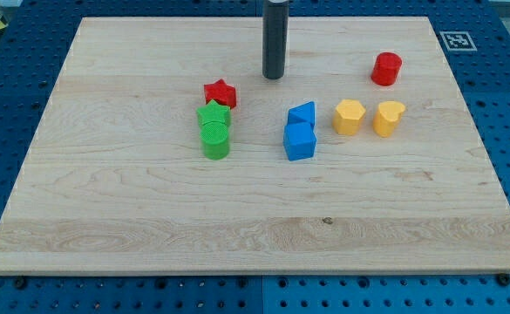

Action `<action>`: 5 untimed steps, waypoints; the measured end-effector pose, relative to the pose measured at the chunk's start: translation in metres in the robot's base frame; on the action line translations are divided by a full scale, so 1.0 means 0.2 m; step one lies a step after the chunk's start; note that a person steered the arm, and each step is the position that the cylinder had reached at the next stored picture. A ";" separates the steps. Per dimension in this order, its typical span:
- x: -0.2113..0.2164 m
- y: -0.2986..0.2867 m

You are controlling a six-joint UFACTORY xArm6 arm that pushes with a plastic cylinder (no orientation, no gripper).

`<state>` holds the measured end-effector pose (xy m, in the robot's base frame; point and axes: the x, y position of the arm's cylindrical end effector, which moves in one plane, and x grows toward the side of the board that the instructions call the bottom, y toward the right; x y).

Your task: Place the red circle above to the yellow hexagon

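My tip (275,77) well left of red circle (386,68), yellow hexagon (349,116) below between them

My tip (275,76) sits on open worktop (106,201) near the view's top centre, touching nothing. The lane from it toward the view's right to the red circle (386,68) is open. The yellow hexagon (349,116) and the yellow heart-like block (389,118) stand side by side with a narrow gap, below the circle. The blue pair (301,116) (299,140) touch each other, left of the hexagon, with a passable gap between. The red star (221,92), green star (213,114) and green cylinder (215,139) crowd together, blocking the lane at the view's left of my tip.
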<state>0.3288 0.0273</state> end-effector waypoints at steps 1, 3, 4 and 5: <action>0.00 0.21; 0.00 0.30; 0.01 0.30; 0.03 0.30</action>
<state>0.3342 0.0870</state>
